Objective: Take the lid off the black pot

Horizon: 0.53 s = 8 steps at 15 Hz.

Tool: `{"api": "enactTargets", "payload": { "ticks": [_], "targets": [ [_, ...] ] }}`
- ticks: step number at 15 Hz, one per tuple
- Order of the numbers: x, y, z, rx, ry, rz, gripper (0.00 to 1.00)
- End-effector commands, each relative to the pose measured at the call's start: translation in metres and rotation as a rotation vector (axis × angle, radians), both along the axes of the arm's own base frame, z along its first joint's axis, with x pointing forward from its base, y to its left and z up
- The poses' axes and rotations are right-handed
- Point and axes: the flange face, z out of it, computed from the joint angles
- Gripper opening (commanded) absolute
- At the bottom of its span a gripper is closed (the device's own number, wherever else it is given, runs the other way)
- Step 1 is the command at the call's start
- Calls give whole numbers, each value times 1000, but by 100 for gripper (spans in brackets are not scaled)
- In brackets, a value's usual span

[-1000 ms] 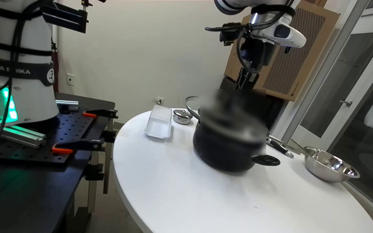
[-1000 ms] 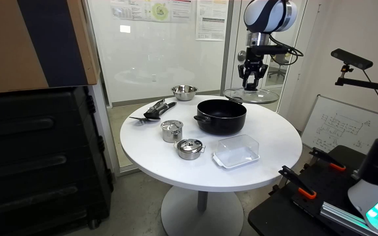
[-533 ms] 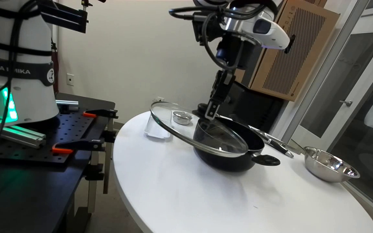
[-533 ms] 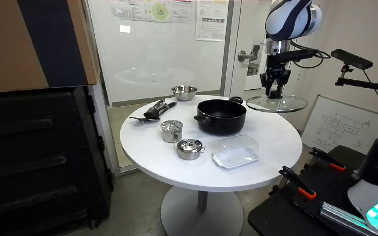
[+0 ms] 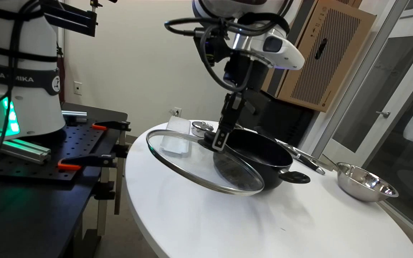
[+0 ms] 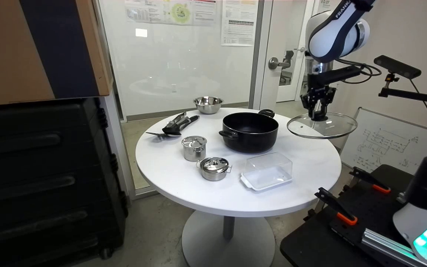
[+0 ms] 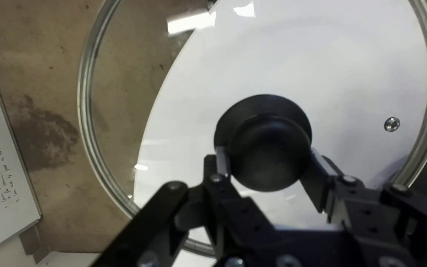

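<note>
White tabletop (image 6: 310, 172), black pot (image 6: 250, 140) open on it — and the lid (image 6: 329, 128), aloft beside the pot, has come lower and farther out, the gripper (image 7: 271, 163) clamped on its knob (image 7: 268, 142). Uncovering looks done; setting down likely follows.

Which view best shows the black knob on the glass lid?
The wrist view: the knob appears large from above, its round top plainly visible with the gripper closed on its sides. In both exterior views it is small and dark against the black gripper.

Gripper (image 7: 270, 165) clasping black knob (image 7: 271, 152), clear lid (image 7: 265, 70), white table (image 7: 195, 261) beneath
</note>
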Motion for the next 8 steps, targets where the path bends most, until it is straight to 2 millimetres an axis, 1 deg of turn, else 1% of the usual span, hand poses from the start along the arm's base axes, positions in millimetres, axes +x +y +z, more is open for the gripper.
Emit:
{"api": "enactTargets", "payload": {
  "ticks": [1, 5, 8],
  "targets": [
    [21, 11, -15, -39, -51, -3, 25],
    [40, 32, -44, -40, -59, -11, 25],
    [50, 41, -63, -51, -44, -18, 25]
  ]
}}
